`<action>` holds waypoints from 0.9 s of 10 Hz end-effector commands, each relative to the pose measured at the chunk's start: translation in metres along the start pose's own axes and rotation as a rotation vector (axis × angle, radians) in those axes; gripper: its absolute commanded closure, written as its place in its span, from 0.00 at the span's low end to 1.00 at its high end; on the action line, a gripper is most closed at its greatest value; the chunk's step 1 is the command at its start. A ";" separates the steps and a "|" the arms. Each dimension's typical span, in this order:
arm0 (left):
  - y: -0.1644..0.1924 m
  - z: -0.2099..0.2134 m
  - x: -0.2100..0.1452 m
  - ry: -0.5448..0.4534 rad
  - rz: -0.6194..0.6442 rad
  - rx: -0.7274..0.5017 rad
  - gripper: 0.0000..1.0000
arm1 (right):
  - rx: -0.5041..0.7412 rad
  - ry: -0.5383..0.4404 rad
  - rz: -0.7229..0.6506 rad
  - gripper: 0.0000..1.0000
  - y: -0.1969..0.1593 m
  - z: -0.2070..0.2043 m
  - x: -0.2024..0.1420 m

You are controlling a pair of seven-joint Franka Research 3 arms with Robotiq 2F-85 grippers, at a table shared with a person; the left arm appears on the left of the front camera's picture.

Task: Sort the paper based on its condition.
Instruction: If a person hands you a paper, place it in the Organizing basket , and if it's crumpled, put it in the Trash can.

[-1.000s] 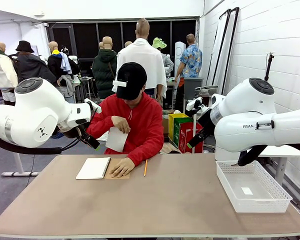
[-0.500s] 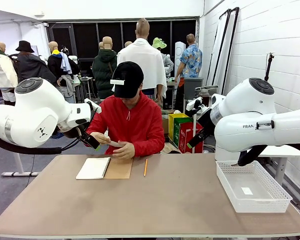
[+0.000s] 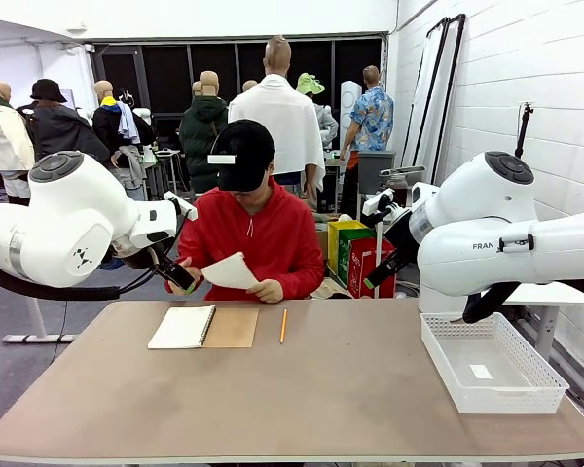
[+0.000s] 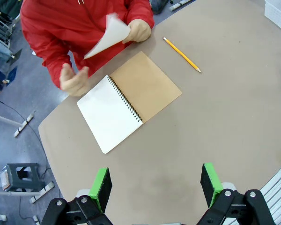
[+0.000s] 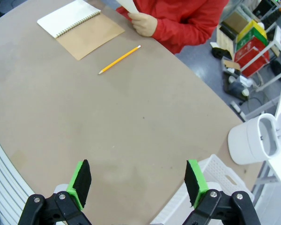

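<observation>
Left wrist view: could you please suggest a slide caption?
Open left hand hovers over the table as a person holds a paper sheet beside an open notebook, pencil nearby.

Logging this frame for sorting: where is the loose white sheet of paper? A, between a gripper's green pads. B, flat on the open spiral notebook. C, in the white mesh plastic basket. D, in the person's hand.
D: the loose white sheet of paper is pinched in the person's hand, raised off the brown table past the open spiral notebook.
</observation>
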State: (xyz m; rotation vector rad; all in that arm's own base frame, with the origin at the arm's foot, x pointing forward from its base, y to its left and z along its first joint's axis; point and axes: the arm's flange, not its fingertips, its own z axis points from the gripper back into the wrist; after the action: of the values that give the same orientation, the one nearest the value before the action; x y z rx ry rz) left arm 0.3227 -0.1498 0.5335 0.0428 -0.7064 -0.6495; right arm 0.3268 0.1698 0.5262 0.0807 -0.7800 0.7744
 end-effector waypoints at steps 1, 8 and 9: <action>0.000 0.000 0.000 -0.001 -0.001 0.000 0.00 | -0.001 0.001 -0.010 0.00 0.000 0.000 0.000; 0.000 0.000 0.000 -0.001 -0.001 0.000 0.00 | -0.001 0.001 -0.010 0.00 0.000 0.000 0.000; 0.000 0.000 0.000 -0.001 -0.001 0.000 0.00 | -0.001 0.001 -0.010 0.00 0.000 0.000 0.000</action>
State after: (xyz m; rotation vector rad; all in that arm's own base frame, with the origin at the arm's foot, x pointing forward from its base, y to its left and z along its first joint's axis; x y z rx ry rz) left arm 0.3227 -0.1498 0.5335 0.0428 -0.7064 -0.6495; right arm 0.3268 0.1698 0.5262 0.0807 -0.7800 0.7744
